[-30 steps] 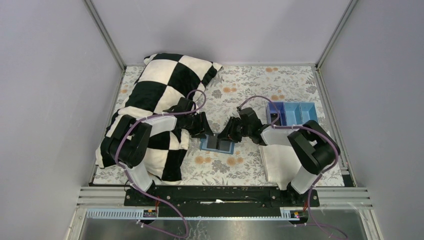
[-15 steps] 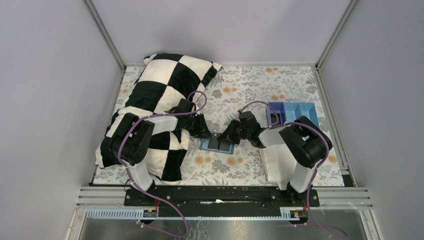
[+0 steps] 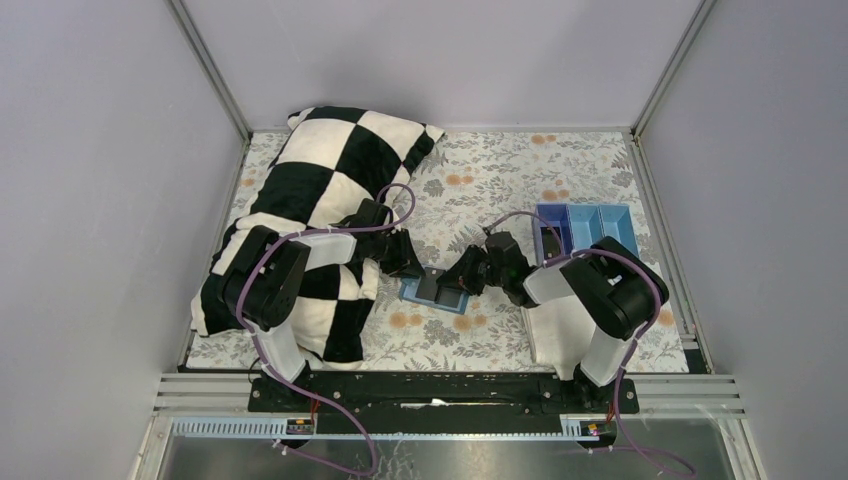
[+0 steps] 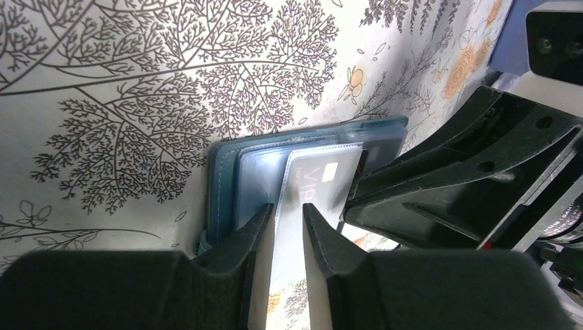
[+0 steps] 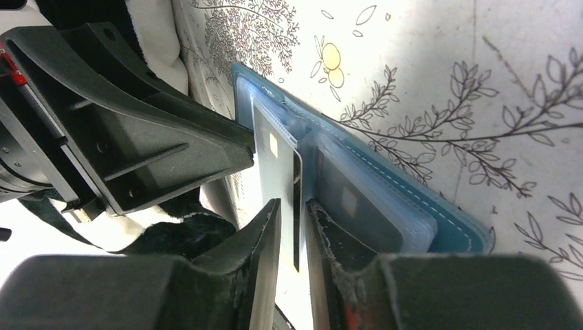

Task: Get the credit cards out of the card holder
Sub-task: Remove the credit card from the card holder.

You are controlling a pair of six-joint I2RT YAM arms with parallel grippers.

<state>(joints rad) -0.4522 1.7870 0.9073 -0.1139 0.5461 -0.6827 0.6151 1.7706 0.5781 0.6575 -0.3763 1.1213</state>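
Soft, even light from above gives us a sharp top view — faint shadows only. In our wrist views the near fingers [image 4: 234,268] blur darkly; the card holder [image 4: 258,175] glints.

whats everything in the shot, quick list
card holder: one, light blue, lying open mid-table on the cloth
credit cards: at least two showing, grey, tucked in the holder's clear sleeves
pillow: one, black and white checks, far left, partly under the left arm
tray: one, blue with compartments, far right
white cloth: one, near right, under the right arm
tablecloth: one, pale floral print, covering the table
left gripper: one, black, jaws part open at a clear sleeve of the holder
right gripper: one, black, jaws part open around the edge of a card from the opposite side
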